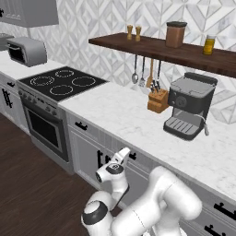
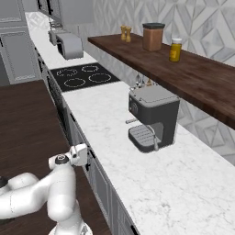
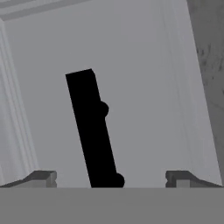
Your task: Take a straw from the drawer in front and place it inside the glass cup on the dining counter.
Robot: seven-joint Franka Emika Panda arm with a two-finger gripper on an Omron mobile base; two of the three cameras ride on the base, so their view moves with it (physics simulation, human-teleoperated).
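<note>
My gripper is open, its two fingertips spread wide on either side of a black bar handle. The handle sits on the flat light grey front of the drawer, which is shut. The hand is rolled, so the handle runs nearly top to bottom in the hand view. From the base, the gripper points at the drawer just under the marble worktop. The gripper is close to that cabinet front. The straw, the glass cup and the dining counter are out of view.
On the worktop stand a coffee machine and a knife block. A black cooktop with oven is to the left, and a toaster beyond it. A wooden shelf carries jars. Dark wood floor lies behind the arm.
</note>
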